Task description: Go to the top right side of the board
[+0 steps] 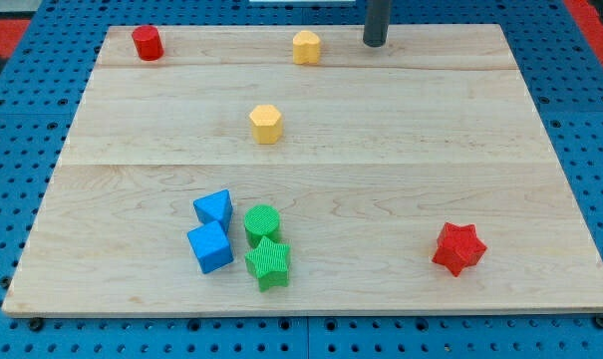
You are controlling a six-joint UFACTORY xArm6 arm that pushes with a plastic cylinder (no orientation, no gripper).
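My tip (375,43) rests on the wooden board (401,150) near its top edge, a little right of the middle. It stands to the right of a yellow block (306,47) and touches no block. A yellow hexagon block (266,124) lies lower, left of centre. A red cylinder (147,43) sits in the top left corner. The board's top right corner is to the right of the tip.
A blue triangle-like block (214,207), a blue cube (210,246), a green cylinder (262,223) and a green star (268,262) cluster at the bottom left. A red star (457,248) lies at the bottom right. Blue pegboard surrounds the board.
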